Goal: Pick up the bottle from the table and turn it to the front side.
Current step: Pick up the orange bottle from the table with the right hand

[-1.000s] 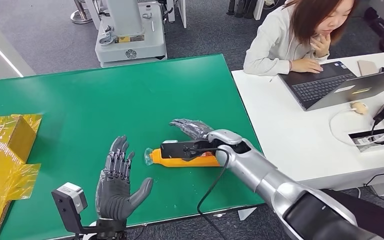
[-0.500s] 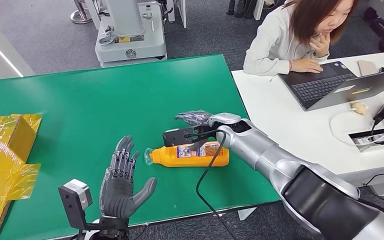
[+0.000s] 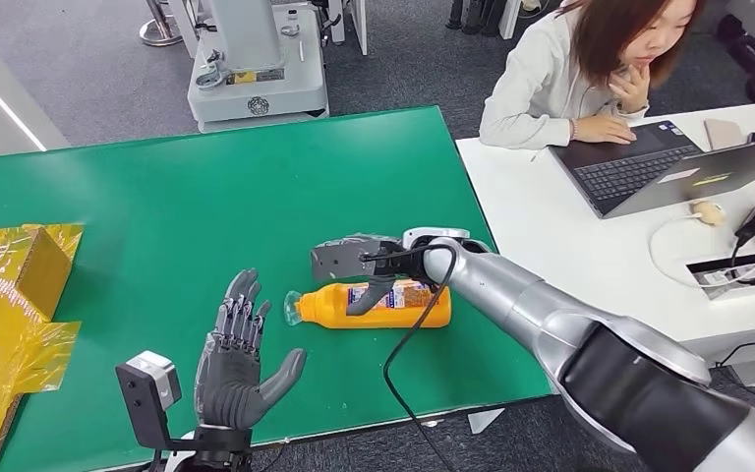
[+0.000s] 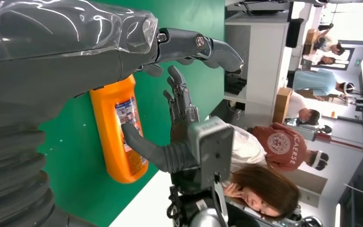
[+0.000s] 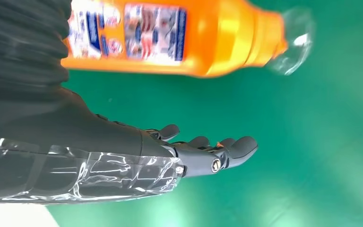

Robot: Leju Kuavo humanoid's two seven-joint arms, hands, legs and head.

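- Head view: orange bottle (image 3: 378, 306) lies on its side on the green surface (image 3: 206, 197), clear cap toward the left hand, label facing up
- Right hand (image 3: 359, 265) hangs just over the bottle's far side, fingers spread, thumb down across the label; not a real grip by the look of it, so pickup seems not done, turn may be done since the label shows
- Left hand (image 3: 236, 354) open, fingers up and apart, near the cap end but apart from it, holding nothing
- Around: yellow-taped box (image 3: 10, 295) at the surface's left edge, well apart; white desk (image 3: 590, 265) to the right with a laptop (image 3: 668, 167) and a seated person (image 3: 580, 69); nothing blocks the bottle
- Left wrist view: bottle (image 4: 118, 130) flat on the green, right hand's thumb (image 4: 142, 144) resting on the label, its fingers off the bottle
- Right wrist view: bottle (image 5: 179, 35) lies beside the open right hand (image 5: 203, 153), fingers (image 5: 238, 146) straight, green showing between; left to do, judging so: close on it and lift
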